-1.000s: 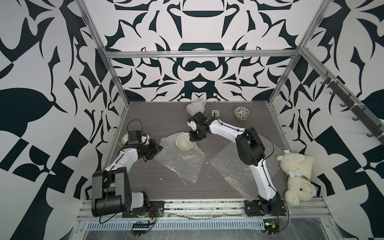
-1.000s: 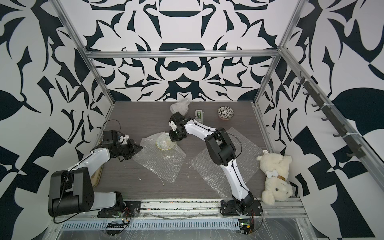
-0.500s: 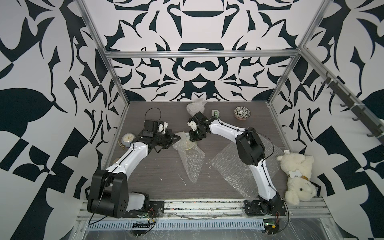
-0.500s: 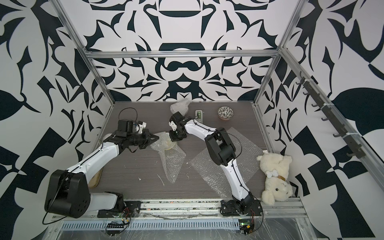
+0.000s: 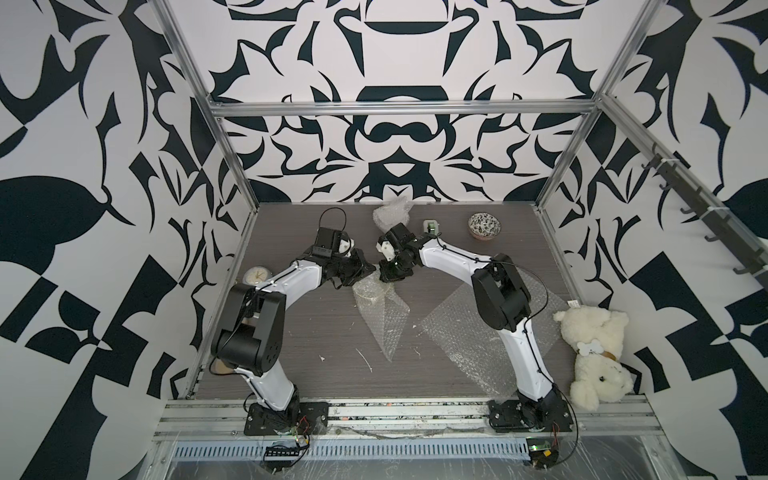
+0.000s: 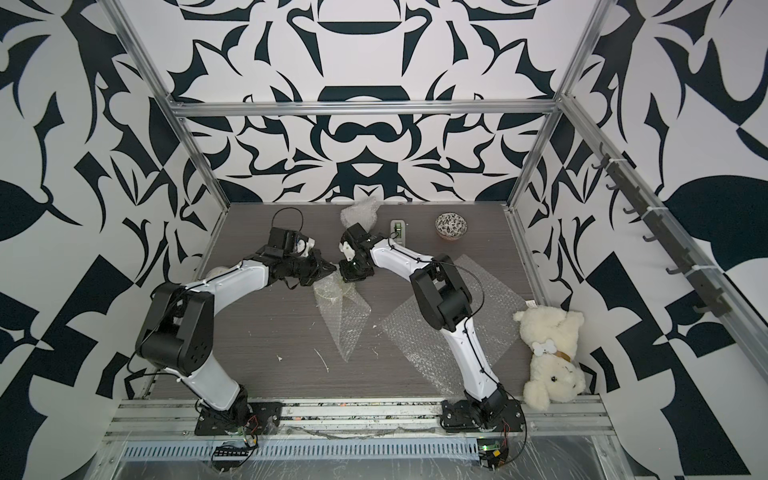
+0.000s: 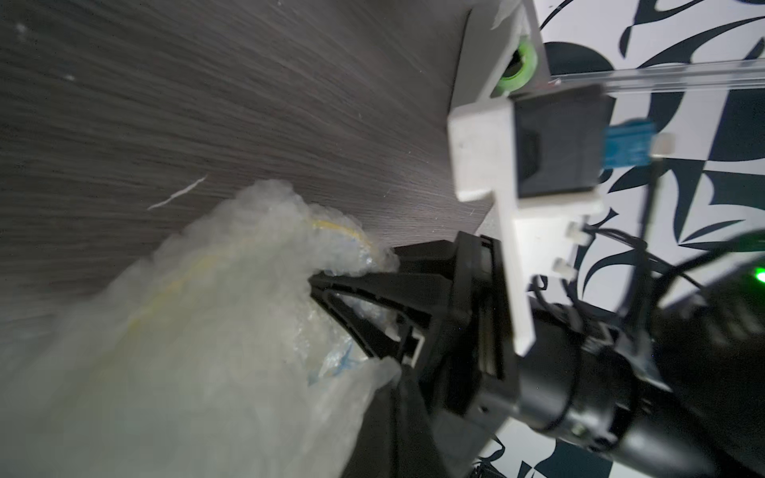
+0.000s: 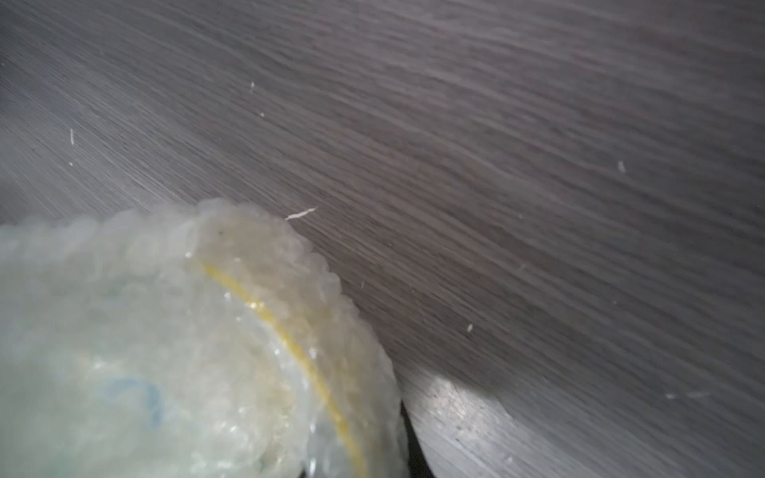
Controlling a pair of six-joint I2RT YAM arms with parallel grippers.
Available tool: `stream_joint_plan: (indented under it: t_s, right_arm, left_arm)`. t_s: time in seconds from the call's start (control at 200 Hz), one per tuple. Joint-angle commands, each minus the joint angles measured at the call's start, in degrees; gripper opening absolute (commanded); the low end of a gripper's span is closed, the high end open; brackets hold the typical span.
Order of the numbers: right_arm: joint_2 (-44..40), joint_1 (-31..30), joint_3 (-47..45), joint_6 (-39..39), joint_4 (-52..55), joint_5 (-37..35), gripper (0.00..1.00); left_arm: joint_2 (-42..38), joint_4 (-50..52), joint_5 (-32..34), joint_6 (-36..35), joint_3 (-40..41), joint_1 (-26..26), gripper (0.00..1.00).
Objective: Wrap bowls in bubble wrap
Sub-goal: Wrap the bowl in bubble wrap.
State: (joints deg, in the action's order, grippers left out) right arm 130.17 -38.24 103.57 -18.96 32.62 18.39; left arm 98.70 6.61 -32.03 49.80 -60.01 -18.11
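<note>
Under bubble wrap (image 5: pixel 388 320) | bowl (image 5: pixel 368 292), rim seemingly clamped by right tool (image 5: pixel 390 277)

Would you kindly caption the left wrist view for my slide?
Clear bubble wrap draped over the yellow-rimmed bowl, right gripper at its rim.

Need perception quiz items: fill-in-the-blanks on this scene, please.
The left gripper is ___ on the clear bubble wrap sheet.
That sheet is folded ___ the yellow-rimmed ceramic bowl.
The black-and-white floral ceramic bowl has ___ wrap on it.
The white plush teddy bear lies beside the ___ arm's base.
Missing: shut; over; no; right.
</note>
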Motion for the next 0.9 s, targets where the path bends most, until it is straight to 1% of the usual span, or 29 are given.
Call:
stream_joint_plan:
  t_s: [0.0, 0.075, 0.2, 0.335, 0.42, 0.645, 0.785, 0.895]
  right_arm:
    - [-2.7, -0.6, -0.3, -0.1, -1.4, 1.5, 0.00]
    - [-3.1, -0.6, -0.5, 0.0, -1.4, 1.5, 0.00]
    - [-4.0, -0.5, -1.1, 0.1, -2.3, 2.3, 0.01]
    - [-5.5, 0.0, -1.6, 0.1, -2.0, 2.7, 0.11]
    - [-7.0, 0.6, -2.2, 0.1, -2.1, 2.8, 0.20]
    - [-14.4, 3.6, -6.8, 0.1, -3.0, 4.8, 0.35]
    - [-18.0, 4.0, -9.9, 1.3, -4.0, 5.7, 0.40]
    - [-18.4, 3.9, -10.2, 2.3, -2.7, 6.1, 0.41]
  left_arm:
    - [3.9, 3.3, 2.8, -2.2, -1.9, -0.3, 0.00]
    - [6.4, 5.7, 4.0, -3.4, -3.3, -0.3, 0.00]
    - [8.2, 5.3, 4.0, -3.7, -3.3, -0.3, 0.00]
    - [8.1, 6.5, 4.8, -4.4, -3.2, -0.3, 0.00]
    - [7.8, 7.2, 5.4, -4.8, -3.2, -0.3, 0.00]
    - [7.4, 7.9, 5.9, -5.1, -3.6, -0.3, 0.01]
    - [7.6, 8.1, 5.8, -5.0, -4.5, -0.4, 0.01]
    - [7.7, 9.2, 6.2, -5.3, -5.9, -0.7, 0.01]
